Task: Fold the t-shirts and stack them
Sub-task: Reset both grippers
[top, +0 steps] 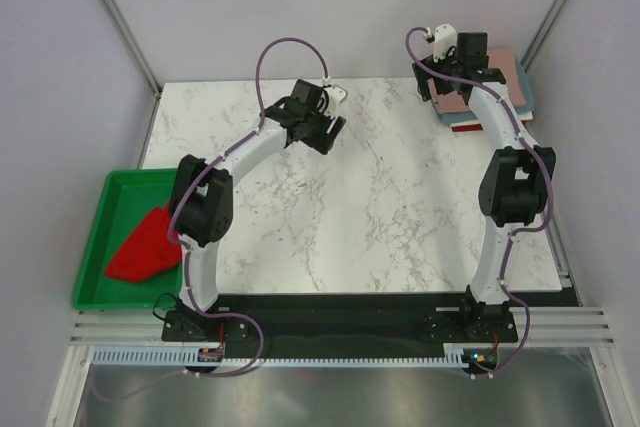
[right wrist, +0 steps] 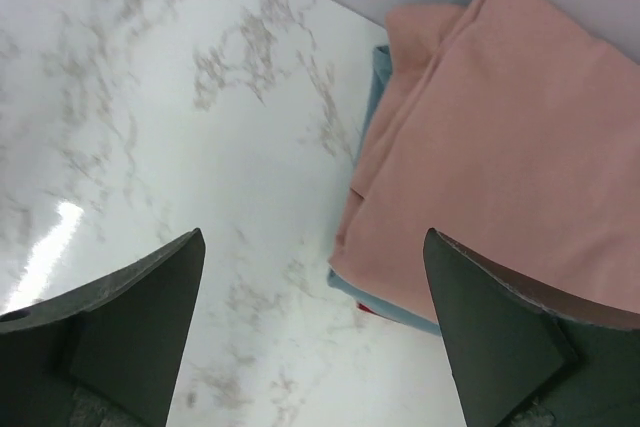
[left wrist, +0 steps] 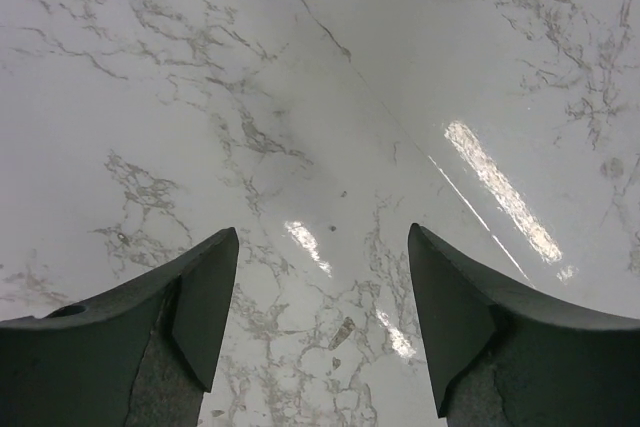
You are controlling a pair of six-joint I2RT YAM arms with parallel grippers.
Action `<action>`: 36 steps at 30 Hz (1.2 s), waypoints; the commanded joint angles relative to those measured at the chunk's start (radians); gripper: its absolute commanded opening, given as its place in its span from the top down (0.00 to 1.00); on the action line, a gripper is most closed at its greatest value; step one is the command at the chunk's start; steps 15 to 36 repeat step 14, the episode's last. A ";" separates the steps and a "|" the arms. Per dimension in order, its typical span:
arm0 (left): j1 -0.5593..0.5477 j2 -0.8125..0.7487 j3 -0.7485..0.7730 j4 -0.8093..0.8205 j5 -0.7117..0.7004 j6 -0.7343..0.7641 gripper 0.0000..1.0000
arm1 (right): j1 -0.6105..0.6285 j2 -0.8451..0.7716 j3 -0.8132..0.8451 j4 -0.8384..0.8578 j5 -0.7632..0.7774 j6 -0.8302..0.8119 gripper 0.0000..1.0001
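A stack of folded t-shirts lies at the table's back right corner: a dusty-pink shirt [right wrist: 500, 147] on top, a grey-blue one [right wrist: 400, 309] under it, and a sliver of red [right wrist: 366, 305] at the bottom. My right gripper [right wrist: 312, 237] hangs open above the stack's left edge [top: 455, 105], with nothing between its fingers. A crumpled bright red t-shirt [top: 145, 245] lies in the green tray. My left gripper [left wrist: 322, 230] is open over bare marble near the back middle of the table [top: 320, 132], holding nothing.
The green plastic tray [top: 100, 247] sits at the table's left edge, beside the left arm's elbow. Grey walls and metal frame posts close in the back and sides. The white marble table [top: 380, 217] spreads between the two arms.
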 commanded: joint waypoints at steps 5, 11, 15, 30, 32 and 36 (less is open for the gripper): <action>0.048 -0.132 0.081 0.041 -0.089 0.057 0.05 | 0.035 -0.155 -0.056 0.131 -0.161 0.356 0.02; 0.056 -0.168 0.036 0.035 -0.083 0.072 0.04 | 0.054 -0.191 -0.139 0.142 -0.179 0.425 0.02; 0.058 -0.174 0.032 0.029 -0.080 0.080 0.04 | 0.060 -0.211 -0.188 0.140 -0.203 0.433 0.02; 0.058 -0.174 0.032 0.029 -0.080 0.080 0.04 | 0.060 -0.211 -0.188 0.140 -0.203 0.433 0.02; 0.058 -0.174 0.032 0.029 -0.080 0.080 0.04 | 0.060 -0.211 -0.188 0.140 -0.203 0.433 0.02; 0.058 -0.174 0.032 0.029 -0.080 0.080 0.04 | 0.060 -0.211 -0.188 0.140 -0.203 0.433 0.02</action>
